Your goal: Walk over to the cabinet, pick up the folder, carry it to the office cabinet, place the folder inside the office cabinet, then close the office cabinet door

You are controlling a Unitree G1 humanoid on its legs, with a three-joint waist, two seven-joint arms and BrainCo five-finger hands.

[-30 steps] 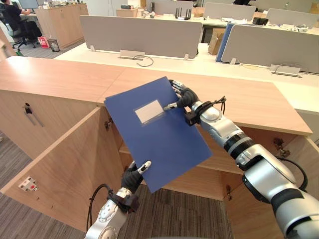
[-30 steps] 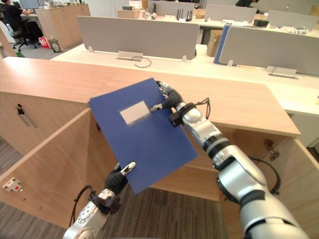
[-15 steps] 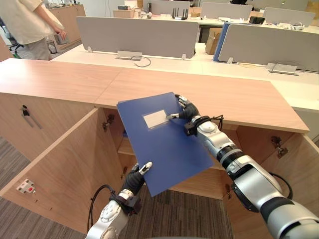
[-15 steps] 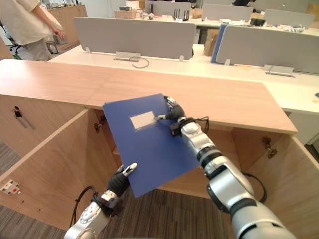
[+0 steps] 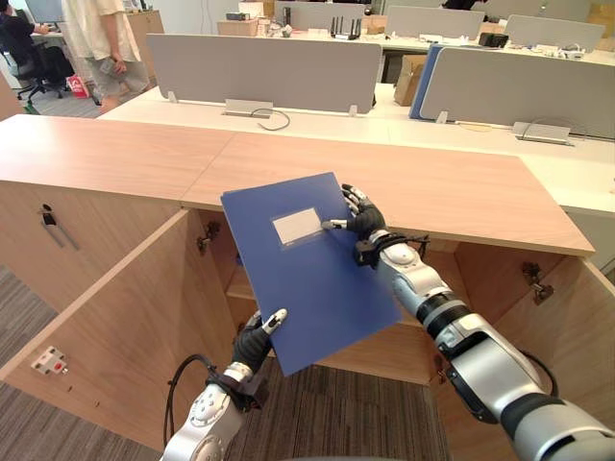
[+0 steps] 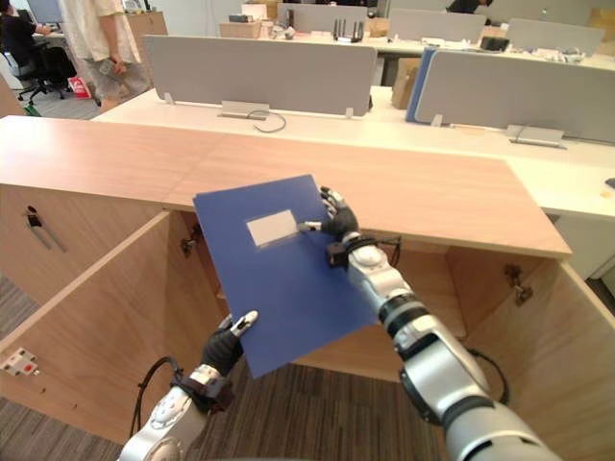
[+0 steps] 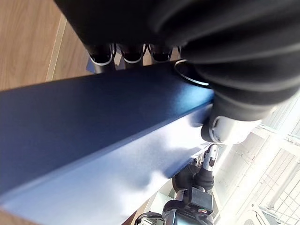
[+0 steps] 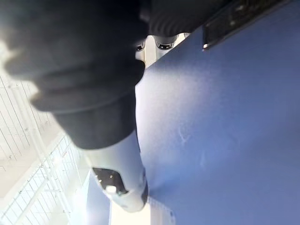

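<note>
The blue folder [image 5: 307, 274] with a white label hangs tilted in front of the open office cabinet [image 5: 432, 192], covering much of the opening. My left hand [image 5: 255, 344] pinches its lower corner, thumb on the front and fingers behind. My right hand [image 5: 360, 219] is open at its upper right edge by the cabinet top's front lip, thumb on the cover. The left wrist view shows the folder [image 7: 93, 140] clamped under the thumb [image 7: 229, 122]. In the right wrist view my thumb [image 8: 117, 173] presses on the cover [image 8: 225, 117].
Both cabinet doors stand open, the left door [image 5: 125, 327] swung out toward me and the right door [image 5: 567, 355] at the far right. A shelf [image 5: 245, 285] shows inside behind the folder. A person [image 5: 101, 38] stands at the back left beyond the grey desk dividers [image 5: 264, 67].
The folder and both hands have come down slightly in front of the opening. A person has walked in at the back left.
</note>
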